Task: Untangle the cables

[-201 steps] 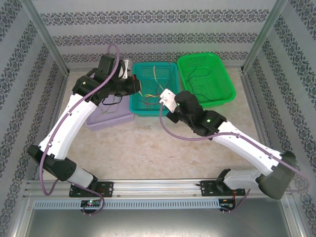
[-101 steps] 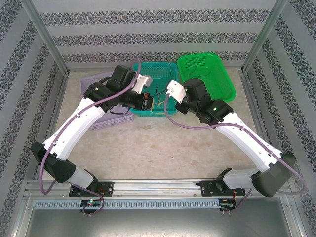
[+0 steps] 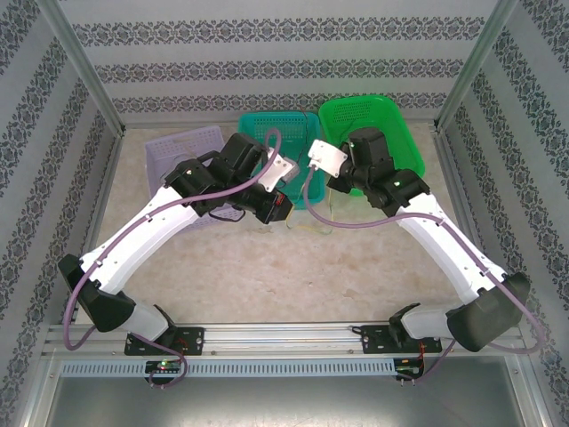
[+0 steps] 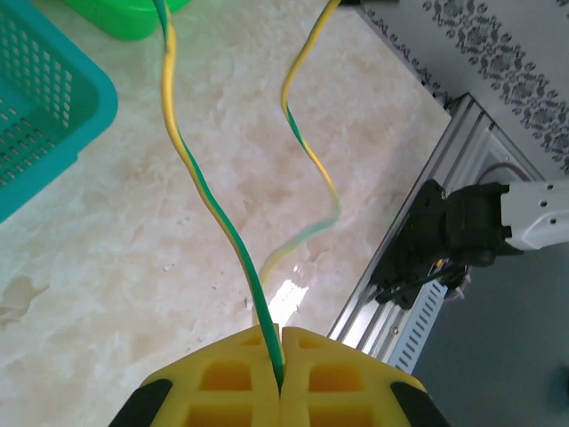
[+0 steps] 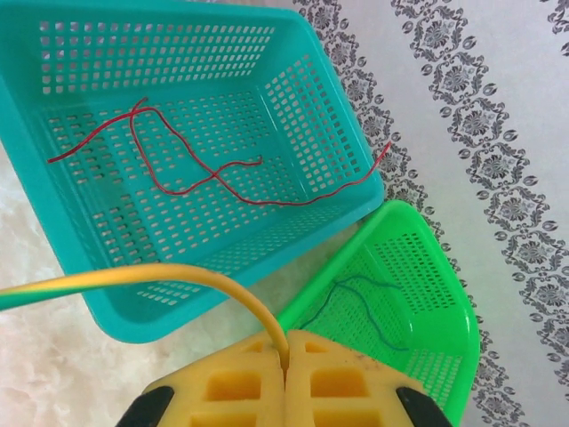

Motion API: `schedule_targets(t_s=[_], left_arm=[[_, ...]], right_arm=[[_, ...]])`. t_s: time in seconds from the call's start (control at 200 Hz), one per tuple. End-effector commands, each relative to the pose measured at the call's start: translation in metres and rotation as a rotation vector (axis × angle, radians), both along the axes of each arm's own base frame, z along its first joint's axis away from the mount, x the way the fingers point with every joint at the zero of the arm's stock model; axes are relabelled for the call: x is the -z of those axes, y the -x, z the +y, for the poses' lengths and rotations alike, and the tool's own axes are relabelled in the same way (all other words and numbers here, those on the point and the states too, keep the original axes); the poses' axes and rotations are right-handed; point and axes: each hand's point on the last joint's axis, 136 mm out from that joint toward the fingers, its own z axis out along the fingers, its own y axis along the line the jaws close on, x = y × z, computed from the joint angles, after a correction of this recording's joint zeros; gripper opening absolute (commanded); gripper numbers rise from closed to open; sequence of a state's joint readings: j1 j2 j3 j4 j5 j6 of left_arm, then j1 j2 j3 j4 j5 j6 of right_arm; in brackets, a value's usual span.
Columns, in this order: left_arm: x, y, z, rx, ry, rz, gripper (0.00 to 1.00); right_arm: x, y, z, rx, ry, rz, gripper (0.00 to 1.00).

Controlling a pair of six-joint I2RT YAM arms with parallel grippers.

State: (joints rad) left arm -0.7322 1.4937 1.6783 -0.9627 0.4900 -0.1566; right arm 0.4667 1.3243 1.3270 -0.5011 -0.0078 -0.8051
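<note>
A green-and-yellow cable [image 4: 203,185] runs up from my left gripper [image 4: 281,331], which is shut on it above the marble tabletop; a second strand [image 4: 308,135] of it hangs beside, looping low. My right gripper [image 5: 286,336] is shut on the yellow end of this cable [image 5: 178,274], over the gap between the two baskets. From above, the left gripper [image 3: 283,201] sits just in front of the teal basket and the right gripper [image 3: 322,165] at the green basket's left edge. A red cable [image 5: 206,178] lies in the teal basket [image 5: 53,222]. A dark blue cable [image 5: 357,302] lies in the green basket [image 5: 436,267].
A purple basket [image 3: 182,147] stands at the back left, partly under the left arm. The teal basket [image 3: 267,124] and the green basket [image 3: 360,111] line the back wall. Metal frame posts flank the table, and a rail [image 3: 284,338] runs along the near edge.
Both arms swung: the left gripper came out of the teal basket toward the table's middle, the right rose back toward the green basket, and the green-yellow cable was drawn out between them.
</note>
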Motion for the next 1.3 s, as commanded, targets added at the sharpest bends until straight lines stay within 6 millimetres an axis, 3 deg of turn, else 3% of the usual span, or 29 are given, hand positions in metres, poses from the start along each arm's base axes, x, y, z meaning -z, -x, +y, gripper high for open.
schedule_targets(t_s=[0.0, 0.125, 0.31, 0.49, 0.689, 0.744, 0.819, 0.939, 1.139, 1.294], left_arm=[[0.008, 0.032, 0.002, 0.094, -0.044, 0.076, 0.0], [-0.008, 0.037, -0.011, 0.123, 0.037, 0.074, 0.0], [-0.04, 0.045, -0.023, 0.162, 0.17, 0.079, 0.0], [-0.025, 0.052, -0.026, 0.192, 0.152, 0.157, 0.0], [-0.006, 0.063, -0.044, 0.241, 0.157, 0.255, 0.0], [0.001, 0.064, -0.049, 0.24, 0.144, 0.276, 0.0], [0.007, 0.049, -0.049, 0.156, 0.121, 0.255, 0.0], [0.005, 0.001, -0.038, -0.097, 0.144, 0.204, 0.0], [-0.017, -0.053, -0.015, -0.353, 0.326, 0.193, 0.0], [-0.029, -0.071, -0.002, -0.413, 0.406, 0.222, 0.0]], right_arm=[[-0.03, -0.006, -0.004, -0.039, -0.021, -0.105, 0.0], [-0.022, -0.001, -0.005, -0.074, -0.058, -0.055, 0.0], [-0.011, -0.005, -0.02, -0.061, -0.265, 0.071, 0.0], [-0.018, -0.022, -0.022, -0.047, -0.271, 0.04, 0.0], [-0.046, -0.046, -0.015, -0.038, -0.319, 0.003, 0.0], [-0.052, -0.048, -0.012, -0.041, -0.334, 0.006, 0.04], [-0.06, -0.048, -0.012, -0.02, -0.366, 0.005, 0.22], [-0.081, -0.052, -0.03, 0.138, -0.44, -0.027, 0.5], [-0.13, -0.049, -0.09, 0.513, -0.64, -0.078, 0.7], [-0.147, -0.031, -0.111, 0.639, -0.77, -0.042, 0.78]])
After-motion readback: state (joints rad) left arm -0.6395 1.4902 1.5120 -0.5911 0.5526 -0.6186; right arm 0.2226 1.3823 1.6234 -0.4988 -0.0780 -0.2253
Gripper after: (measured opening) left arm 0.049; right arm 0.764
